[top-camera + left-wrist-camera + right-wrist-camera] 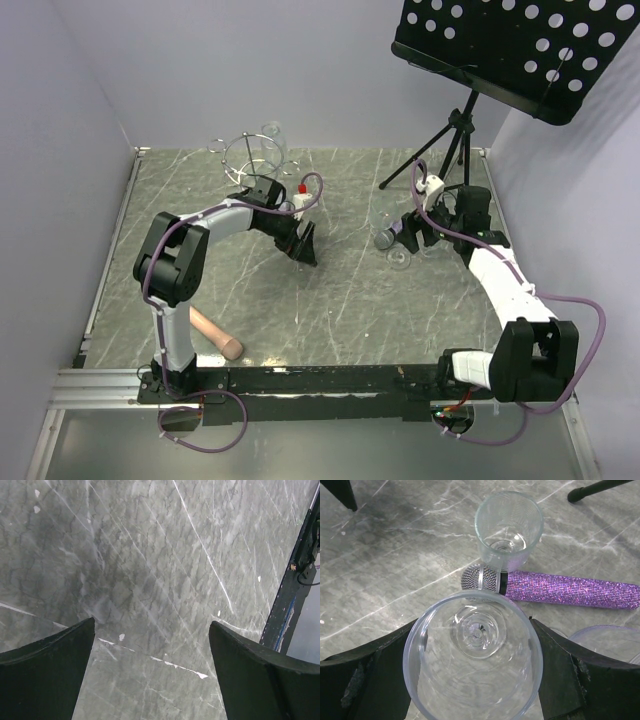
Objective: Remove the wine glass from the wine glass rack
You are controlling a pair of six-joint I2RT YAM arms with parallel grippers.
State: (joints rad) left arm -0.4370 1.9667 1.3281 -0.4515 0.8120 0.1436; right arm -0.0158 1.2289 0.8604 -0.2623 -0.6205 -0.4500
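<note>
The silver wire wine glass rack stands at the back left of the table, with a clear glass still at its top ring. My right gripper is far from the rack, at the right middle. In the right wrist view it is shut on the bowl of an upright wine glass, one finger on each side. My left gripper is open and empty, low over bare table just in front of the rack; its wrist view shows marble and the table's edge at the right.
A purple glitter microphone lies just beyond the held glass, with another upright glass behind it and a glass rim at the right. A black music stand stands back right. A wooden roller lies front left.
</note>
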